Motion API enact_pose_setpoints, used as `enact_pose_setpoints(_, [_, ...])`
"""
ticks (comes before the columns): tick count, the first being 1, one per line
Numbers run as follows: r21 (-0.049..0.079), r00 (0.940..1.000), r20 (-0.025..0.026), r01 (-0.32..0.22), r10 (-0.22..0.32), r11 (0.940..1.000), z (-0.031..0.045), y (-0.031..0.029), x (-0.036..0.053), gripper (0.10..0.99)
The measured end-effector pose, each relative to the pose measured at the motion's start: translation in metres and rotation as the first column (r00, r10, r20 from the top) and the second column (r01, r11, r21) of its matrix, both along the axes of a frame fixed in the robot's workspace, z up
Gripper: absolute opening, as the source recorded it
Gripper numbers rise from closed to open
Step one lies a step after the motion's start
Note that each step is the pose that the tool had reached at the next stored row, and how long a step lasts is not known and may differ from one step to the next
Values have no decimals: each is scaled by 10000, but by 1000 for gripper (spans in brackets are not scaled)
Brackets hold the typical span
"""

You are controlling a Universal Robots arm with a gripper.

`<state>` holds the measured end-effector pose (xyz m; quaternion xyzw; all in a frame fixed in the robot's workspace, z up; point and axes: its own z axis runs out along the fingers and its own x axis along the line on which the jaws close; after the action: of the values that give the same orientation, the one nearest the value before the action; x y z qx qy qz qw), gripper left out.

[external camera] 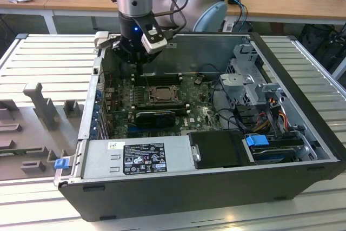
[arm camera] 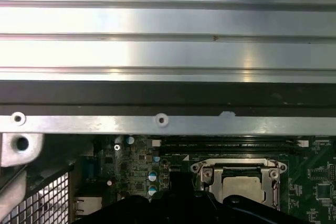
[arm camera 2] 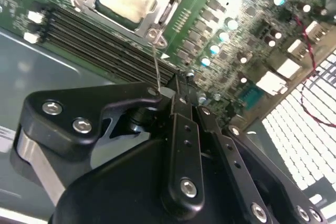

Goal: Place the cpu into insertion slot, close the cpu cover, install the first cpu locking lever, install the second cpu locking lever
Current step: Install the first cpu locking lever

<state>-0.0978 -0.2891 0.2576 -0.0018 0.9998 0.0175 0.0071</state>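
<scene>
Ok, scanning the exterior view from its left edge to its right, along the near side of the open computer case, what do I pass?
Blue latch tab → silver power supply with its black label → black drive cage → blue drive clip → the case's right wall.

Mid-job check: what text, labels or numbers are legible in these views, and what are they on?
Black label on the power supply: print present, too small to read.
White sticker beside it: too small to read.
Circuit board markings in the second wrist view: blurred, unreadable.
No text can be quoted.
</scene>
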Motion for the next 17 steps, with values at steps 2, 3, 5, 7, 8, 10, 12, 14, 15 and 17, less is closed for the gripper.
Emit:
enact_pose_setpoints(2, [0, 10000, -11, -1, 1, 10000, -1, 0, 19, 106])
enact_pose_setpoints(3, [0, 10000, -13, 0, 0, 10000, -2, -1, 22, 106])
enact_pose_setpoints(5, [0, 10000, -14, 3, -3, 10000, -2, 0, 25, 106])
enact_pose_setpoints(7, [0, 10000, -20, 1, -1, 10000, -4, 0, 50, 106])
enact_pose_setpoints(8, [0, 10000, -21, 2, -2, 10000, -4, 0, 65, 106])
enact_pose_setpoints(10, [0, 10000, -21, 1, -1, 10000, -10, 0, 118, 106])
enact_pose_setpoints(12, [-1, 10000, -22, 0, 0, 10000, -15, 0, 152, 106])
enact_pose_setpoints(14, [-2, 10000, -22, 2, -2, 10000, -21, 0, 195, 106])
enact_pose_setpoints(15, [-2, 10000, -24, 1, -1, 10000, -23, 0, 217, 106])
enact_pose_setpoints(17, [64, 10000, -27, 1, -1, 10000, -24, -1, 273, 106])
